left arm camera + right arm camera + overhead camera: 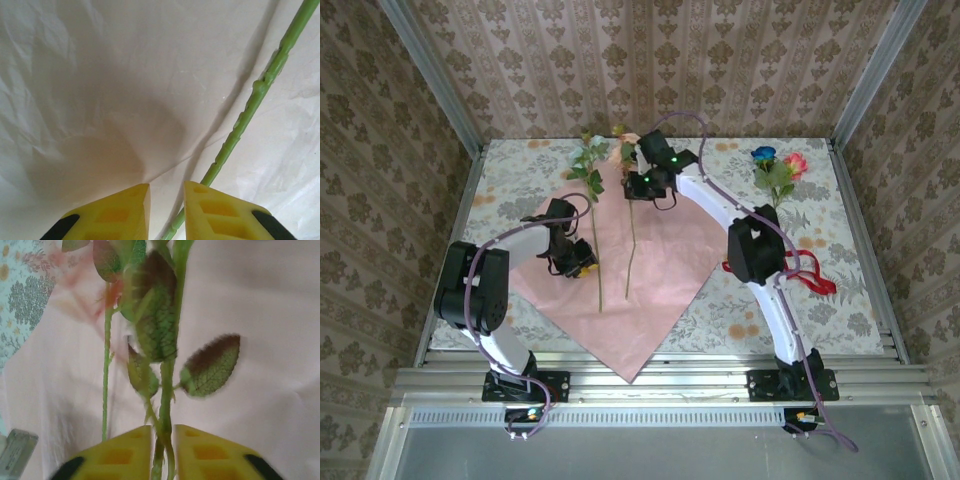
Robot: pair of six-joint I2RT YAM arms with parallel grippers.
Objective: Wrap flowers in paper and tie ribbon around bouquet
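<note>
The paper point(665, 275) lies flat as a pink diamond on the table. Two flowers lie on it, stems toward me: one point(596, 250) left, one point(630, 240) right with a peach bloom. My left gripper point(575, 262) hovers open over the paper point(100, 75) just left of the first stem point(255, 95); nothing sits between its fingertips point(167, 186). My right gripper point(638, 185) is slightly open around the leafy stem point(166, 385) of the second flower, jaws point(163, 427) close on both sides. A blue and a pink flower point(775, 165) lie far right. The red ribbon point(815, 272) lies by the right arm. The bouquet is out of view.
A floral tablecloth point(520, 190) covers the table, with patterned walls on three sides. The right arm's elbow point(755, 250) stands beside the ribbon. The neighbouring stem point(106, 370) runs left of my right fingers. A metal rail point(650, 375) borders the near edge.
</note>
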